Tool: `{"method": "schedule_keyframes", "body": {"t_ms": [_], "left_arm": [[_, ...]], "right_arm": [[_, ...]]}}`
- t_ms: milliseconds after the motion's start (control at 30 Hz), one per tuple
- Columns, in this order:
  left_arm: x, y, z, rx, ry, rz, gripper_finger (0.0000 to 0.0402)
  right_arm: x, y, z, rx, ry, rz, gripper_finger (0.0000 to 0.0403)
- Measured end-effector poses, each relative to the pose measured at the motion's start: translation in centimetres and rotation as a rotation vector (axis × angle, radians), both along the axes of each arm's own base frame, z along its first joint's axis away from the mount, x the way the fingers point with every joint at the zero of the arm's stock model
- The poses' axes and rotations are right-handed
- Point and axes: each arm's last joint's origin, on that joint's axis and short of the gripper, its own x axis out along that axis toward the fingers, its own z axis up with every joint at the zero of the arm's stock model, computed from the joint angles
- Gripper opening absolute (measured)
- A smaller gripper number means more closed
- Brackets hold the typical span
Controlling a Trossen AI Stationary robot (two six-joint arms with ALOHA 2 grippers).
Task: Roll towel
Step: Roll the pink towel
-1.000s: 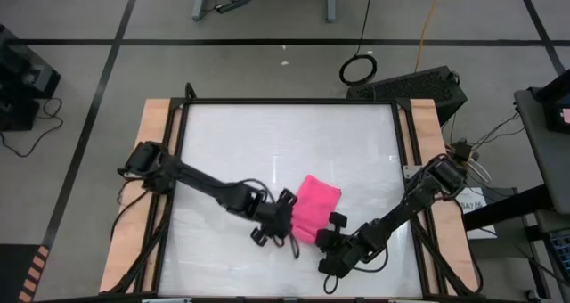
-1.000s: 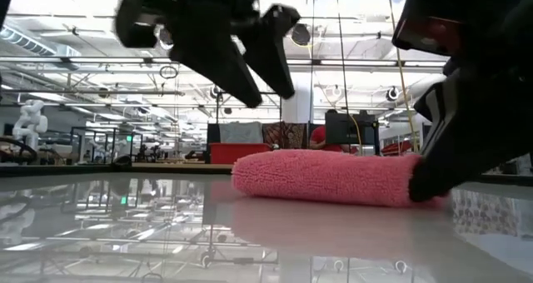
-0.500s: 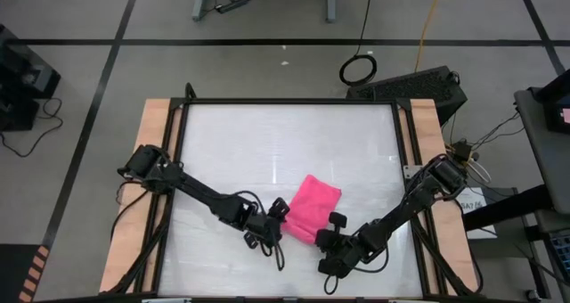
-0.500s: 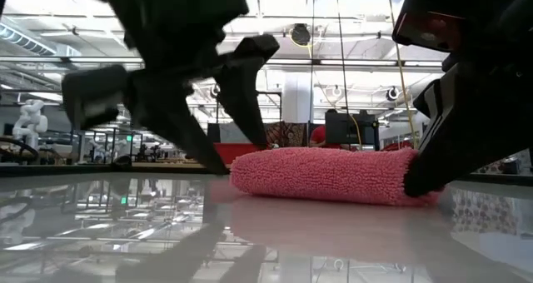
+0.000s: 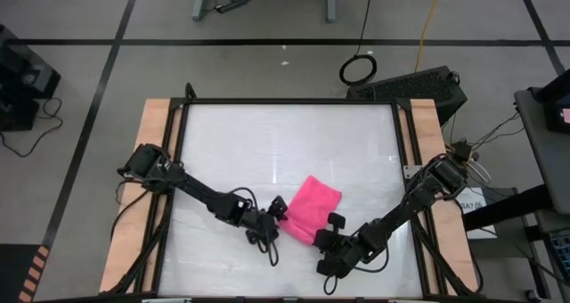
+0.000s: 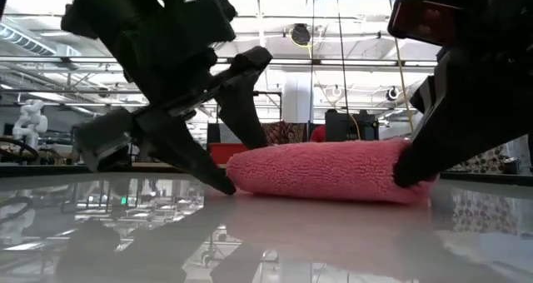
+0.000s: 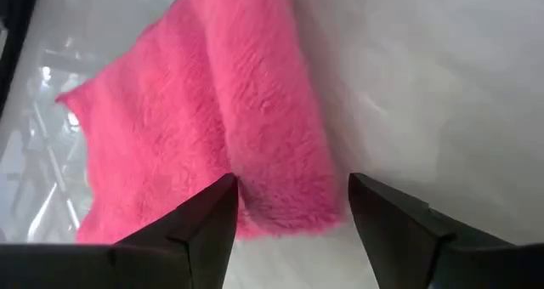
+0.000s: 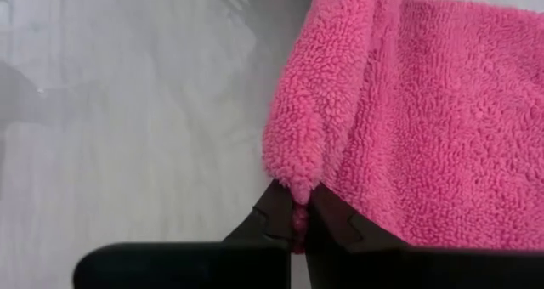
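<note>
The pink towel lies on the white table, right of centre and near the front edge. Its near edge is turned over into a thick roll, and the rest lies flat. My left gripper is open and low over the table, with the roll's left end between its fingers. In the low view its lower fingertip is down at the table beside that end. My right gripper is shut on the roll's right end. My left gripper straddles the roll's left end, slanting down from the table's left; I cannot tell whether either finger touches the cloth. My right gripper pinches the rolled-over fold at its right end between its two fingertips. It comes slanting down from the near right. The towel stays on the table, slack.
Wooden rails and a dark frame border the table on the left and right. Bare table stretches beyond the towel toward the far edge and on the left. A black keyboard-like thing lies on the floor past the far right corner.
My left gripper has come down from above the towel to table height at the roll's left end, rolling about its own axis and staying open. The towel and my right gripper have stayed where they were.
</note>
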Motion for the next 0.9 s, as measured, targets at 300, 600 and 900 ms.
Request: {"method": "schedule_keyframes", "body": {"t_ms": [300, 600, 900], "left_arm": [[0.9, 2.2, -0.6, -0.121, -0.004, -0.011, 0.0162], [0.7, 1.6, -0.7, -0.213, 0.06, -0.097, 0.0011], [-0.7, 0.5, -0.9, -0.281, 0.227, 0.058, 0.0005]], "right_arm": [[-0.1, 0.1, 0.0, 0.02, 0.009, 0.012, 0.0002], [-0.5, 0.2, -0.2, 0.042, 0.069, 0.023, 0.0006], [0.4, -1.0, -0.2, 0.001, 0.076, 0.023, 0.0008]]}}
